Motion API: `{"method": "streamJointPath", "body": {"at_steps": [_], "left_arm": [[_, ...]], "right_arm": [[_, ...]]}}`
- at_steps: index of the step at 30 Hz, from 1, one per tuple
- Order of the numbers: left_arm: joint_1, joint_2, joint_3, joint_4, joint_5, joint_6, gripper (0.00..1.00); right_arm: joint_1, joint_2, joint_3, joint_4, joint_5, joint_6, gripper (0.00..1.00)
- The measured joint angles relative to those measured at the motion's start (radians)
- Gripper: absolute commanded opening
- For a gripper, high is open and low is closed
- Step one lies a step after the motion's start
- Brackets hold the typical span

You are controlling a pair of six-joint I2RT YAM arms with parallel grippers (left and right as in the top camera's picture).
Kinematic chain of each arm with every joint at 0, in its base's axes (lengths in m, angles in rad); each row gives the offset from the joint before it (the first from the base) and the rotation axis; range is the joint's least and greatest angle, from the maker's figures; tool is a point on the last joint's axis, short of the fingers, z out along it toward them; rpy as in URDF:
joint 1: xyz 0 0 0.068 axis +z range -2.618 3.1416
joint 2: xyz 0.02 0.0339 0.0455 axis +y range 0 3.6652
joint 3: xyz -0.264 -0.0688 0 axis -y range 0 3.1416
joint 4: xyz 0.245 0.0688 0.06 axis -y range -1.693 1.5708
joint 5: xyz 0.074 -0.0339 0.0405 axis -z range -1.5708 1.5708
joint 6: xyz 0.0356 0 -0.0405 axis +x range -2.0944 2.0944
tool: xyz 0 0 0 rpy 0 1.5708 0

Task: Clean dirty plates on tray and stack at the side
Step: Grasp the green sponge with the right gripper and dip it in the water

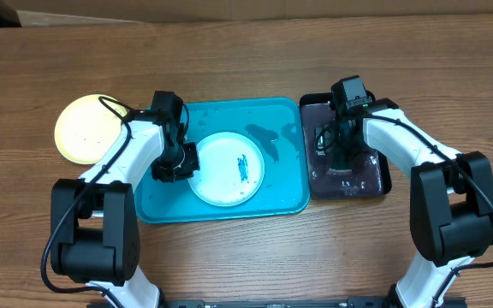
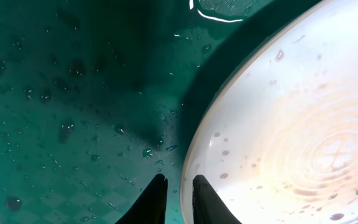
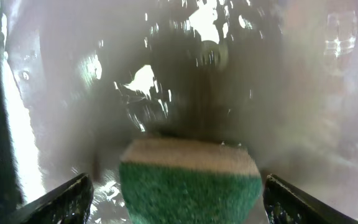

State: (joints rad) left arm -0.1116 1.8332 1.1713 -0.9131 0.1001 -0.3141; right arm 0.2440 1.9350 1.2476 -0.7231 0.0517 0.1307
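The white plate (image 1: 221,175) lies in the turquoise tray (image 1: 281,192) with a teal smear right of its centre. My left gripper (image 1: 175,162) is at the plate's left edge. In the left wrist view its fingers (image 2: 180,196) are closed to a narrow gap over the rim of the white plate (image 2: 291,124), above the wet tray floor (image 2: 73,93). The yellow-green plate (image 1: 86,128) sits on the bare table to the left. My right gripper (image 1: 334,156) is open, its fingers (image 3: 179,208) on either side of the green sponge (image 3: 188,186). The pale blue plate is out of view.
The small black tray (image 1: 375,181) stands right of the turquoise tray and is wet, with the sponge in it under my right gripper. Water drops lie on the turquoise tray. Bare wood table (image 1: 246,257) runs along the front and back.
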Motion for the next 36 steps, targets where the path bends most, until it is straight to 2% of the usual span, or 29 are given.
{"method": "streamJointPath", "body": {"at_steps": [1, 3, 4, 5, 6, 7, 8, 13, 15, 19, 23, 27, 33, 36], "left_arm": [[0.0, 0.0, 0.0, 0.0, 0.0, 0.0, 0.18], [0.0, 0.0, 0.0, 0.0, 0.0, 0.0, 0.18], [0.0, 0.0, 0.0, 0.0, 0.0, 0.0, 0.18], [0.0, 0.0, 0.0, 0.0, 0.0, 0.0, 0.18], [0.0, 0.0, 0.0, 0.0, 0.0, 0.0, 0.18], [0.0, 0.0, 0.0, 0.0, 0.0, 0.0, 0.18], [0.0, 0.0, 0.0, 0.0, 0.0, 0.0, 0.18], [0.0, 0.0, 0.0, 0.0, 0.0, 0.0, 0.18], [0.0, 0.0, 0.0, 0.0, 0.0, 0.0, 0.18], [0.0, 0.0, 0.0, 0.0, 0.0, 0.0, 0.18], [0.0, 0.0, 0.0, 0.0, 0.0, 0.0, 0.19], [0.0, 0.0, 0.0, 0.002, 0.0, 0.0, 0.19], [0.0, 0.0, 0.0, 0.004, 0.0, 0.0, 0.19], [0.0, 0.0, 0.0, 0.004, 0.0, 0.0, 0.19]], "right_arm": [[0.0, 0.0, 0.004, 0.008, -0.001, 0.002, 0.66], [0.0, 0.0, 0.009, 0.017, 0.0, 0.0, 0.23], [0.0, 0.0, 0.011, 0.023, 0.001, 0.0, 0.17], [0.0, 0.0, 0.011, 0.025, 0.0, -0.001, 0.19], [0.0, 0.0, 0.011, 0.026, 0.0, 0.0, 0.45], [0.0, 0.0, 0.011, 0.027, 0.0, 0.002, 0.79], [0.0, 0.0, 0.011, 0.028, 0.0, 0.003, 0.94], [0.0, 0.002, 0.06, -0.052, 0.0, 0.0, 0.94], [0.0, 0.002, 0.104, -0.116, 0.0, 0.0, 0.91], [0.0, 0.002, 0.148, -0.207, 0.0, 0.003, 0.75], [0.0, 0.002, 0.149, -0.286, -0.002, 0.002, 0.64], [0.0, 0.002, 0.132, -0.261, -0.026, 0.002, 0.58], [0.0, 0.003, 0.079, -0.216, -0.053, 0.0, 0.58], [0.0, 0.003, 0.072, -0.204, -0.061, -0.001, 0.53]]}}
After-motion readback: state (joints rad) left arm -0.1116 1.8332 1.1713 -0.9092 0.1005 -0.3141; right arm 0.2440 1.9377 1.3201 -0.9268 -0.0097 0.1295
